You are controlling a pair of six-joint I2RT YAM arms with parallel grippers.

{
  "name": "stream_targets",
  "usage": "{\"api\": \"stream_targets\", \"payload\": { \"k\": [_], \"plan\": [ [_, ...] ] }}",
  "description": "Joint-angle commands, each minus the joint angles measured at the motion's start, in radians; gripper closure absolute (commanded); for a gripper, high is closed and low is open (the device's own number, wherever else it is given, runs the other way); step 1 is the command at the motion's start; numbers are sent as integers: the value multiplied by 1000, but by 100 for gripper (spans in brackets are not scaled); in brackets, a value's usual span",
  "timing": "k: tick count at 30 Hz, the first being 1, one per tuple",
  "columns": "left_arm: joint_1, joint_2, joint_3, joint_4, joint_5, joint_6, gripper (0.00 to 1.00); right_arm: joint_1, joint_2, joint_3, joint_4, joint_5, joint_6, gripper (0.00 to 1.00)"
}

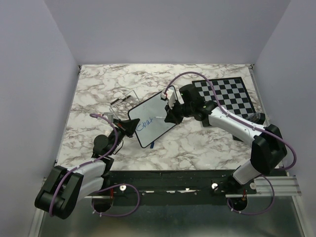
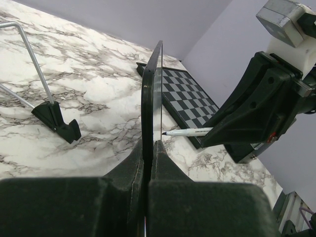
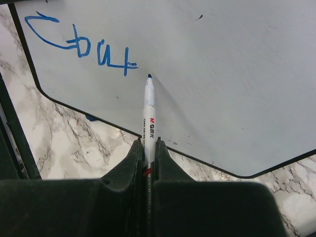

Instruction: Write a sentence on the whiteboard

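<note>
Whiteboard [image 1: 154,121] mid-table [image 1: 98,94], left of the chessboard [image 1: 227,94], raised on edge. Left tool [image 2: 148,148] clenched on its near rim, board seen edge-on between the fingers. Right tool [image 3: 148,145] clamped on a white marker [image 3: 149,106], tip pointed at the board face just right of the blue lettering [image 3: 81,47]; cannot tell if the tip touches. Lettering is one short uneven word, at the end nearest the left tool. Wire stand [image 2: 34,74] lies on the table behind the board.
</note>
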State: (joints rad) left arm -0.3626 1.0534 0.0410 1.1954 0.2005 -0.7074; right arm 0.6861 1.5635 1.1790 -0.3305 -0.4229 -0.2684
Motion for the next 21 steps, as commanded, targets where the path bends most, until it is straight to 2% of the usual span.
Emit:
{"api": "stream_targets", "payload": {
  "k": [1,21],
  "plan": [
    [-9,-10,-27,7,43,32,100,-3,24,4,16,22,12,100],
    [-9,8,-29,32,48,26,100,-2,53,57,28,-7,38,100]
  ]
}}
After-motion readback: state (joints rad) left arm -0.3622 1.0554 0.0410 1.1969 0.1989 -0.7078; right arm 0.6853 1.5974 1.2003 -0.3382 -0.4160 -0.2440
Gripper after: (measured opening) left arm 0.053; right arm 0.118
